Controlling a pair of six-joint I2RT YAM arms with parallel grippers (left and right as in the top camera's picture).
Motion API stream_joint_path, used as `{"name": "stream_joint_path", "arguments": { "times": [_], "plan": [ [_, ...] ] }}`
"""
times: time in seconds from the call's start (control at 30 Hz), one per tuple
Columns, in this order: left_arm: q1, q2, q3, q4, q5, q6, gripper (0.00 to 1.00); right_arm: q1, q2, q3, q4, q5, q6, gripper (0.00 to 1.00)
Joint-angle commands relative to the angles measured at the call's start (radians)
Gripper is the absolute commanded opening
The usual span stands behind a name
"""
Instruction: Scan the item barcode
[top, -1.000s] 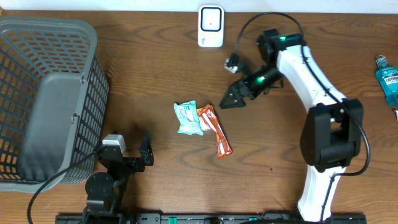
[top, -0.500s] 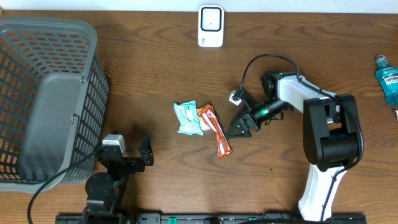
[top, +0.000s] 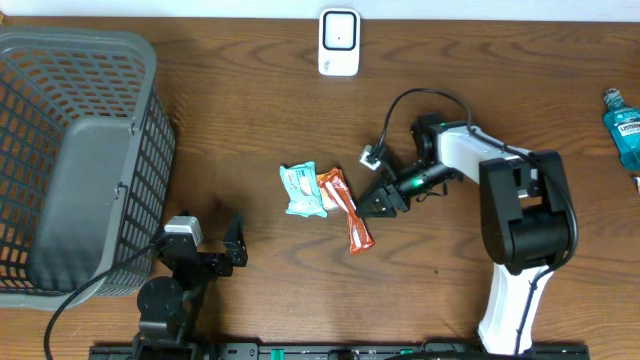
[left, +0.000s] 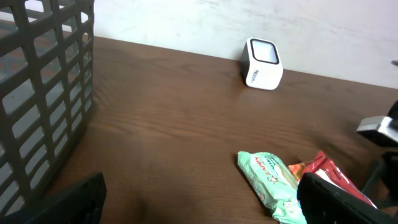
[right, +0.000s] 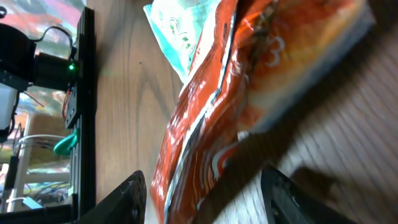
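- Brown wooden surface (top: 250, 120) fills the overhead view and carries everything below.
- Grey mesh basket (top: 150, 150) sits at 9 o'clock, against the left edge, well apart from the packets.
- Right arm (top: 520, 220) rises from 5 o'clock and bends in toward the centre.
- Right end effector (top: 380, 203) is low over the surface at the 3 o'clock side of the orange packet. In the right wrist view its dark fingers (right: 134, 196) stand spread, one on each side of the wrapper. A strip of bare wood shows beside one finger. Whether the other finger's pad touches the foil is hard to tell from this close, blurred view.
- Left end effector (top: 212, 248) is at 7 o'clock, near the basket's corner. Its fingers are spread wide and hold nothing, and it points toward 12 o'clock.
- Orange packet (top: 350, 215), the item to scan, lies flat near the centre. Its long axis runs roughly from 11 to 5 o'clock.
- Teal packet (top: 302, 190) lies flat at the 9 o'clock side of the orange one, touching it or just beside it.
- White scanner (top: 339, 42) stands at 12 o'clock by the far edge, well apart from both packets.
- Blue bottle (top: 622, 120) is at 2 o'clock, partly cut off by the right edge.
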Motion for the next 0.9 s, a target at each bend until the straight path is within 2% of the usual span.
{"name": "stream_joint_path", "arguments": {
  "times": [0.0, 0.1, 0.13, 0.27, 0.33, 0.37, 0.4, 0.53, 0.63, 0.77, 0.87],
  "plan": [
    [0.005, -0.002, -0.025, -0.006, 0.016, 0.013, 0.98, 0.026, 0.048, -0.007, 0.02, -0.033, 0.043, 0.53],
    [0.005, -0.002, -0.025, -0.006, 0.016, 0.013, 0.98, 0.027, 0.067, -0.007, 0.019, -0.033, 0.043, 0.48],
    [0.005, -0.002, -0.025, -0.006, 0.016, 0.013, 0.98, 0.025, 0.07, -0.007, 0.019, -0.033, 0.043, 0.4],
    [0.005, -0.002, -0.025, -0.006, 0.016, 0.013, 0.98, 0.022, 0.071, -0.007, 0.019, -0.053, 0.042, 0.29],
    [0.005, -0.002, -0.025, -0.006, 0.016, 0.013, 0.98, 0.023, 0.071, -0.007, 0.02, -0.072, 0.042, 0.16],
    [0.005, -0.002, -0.025, -0.006, 0.016, 0.013, 0.98, 0.022, 0.071, -0.006, 0.021, -0.076, 0.042, 0.04],
    [0.005, -0.002, -0.025, -0.006, 0.016, 0.013, 0.98, 0.022, 0.071, -0.005, 0.02, -0.083, 0.042, 0.01],
    [0.005, -0.002, -0.025, -0.006, 0.016, 0.013, 0.98, 0.022, 0.071, 0.023, -0.02, -0.094, 0.043, 0.01],
    [0.005, -0.002, -0.025, -0.006, 0.016, 0.013, 0.98, 0.022, 0.071, 0.092, -0.143, -0.105, 0.039, 0.01],
    [0.005, -0.002, -0.025, -0.006, 0.016, 0.013, 0.98, 0.023, 0.069, 0.185, -0.324, -0.122, -0.056, 0.01],
    [0.005, -0.002, -0.025, -0.006, 0.016, 0.013, 0.98, 0.023, 0.069, 0.203, -0.346, -0.137, -0.086, 0.01]
  ]
}}
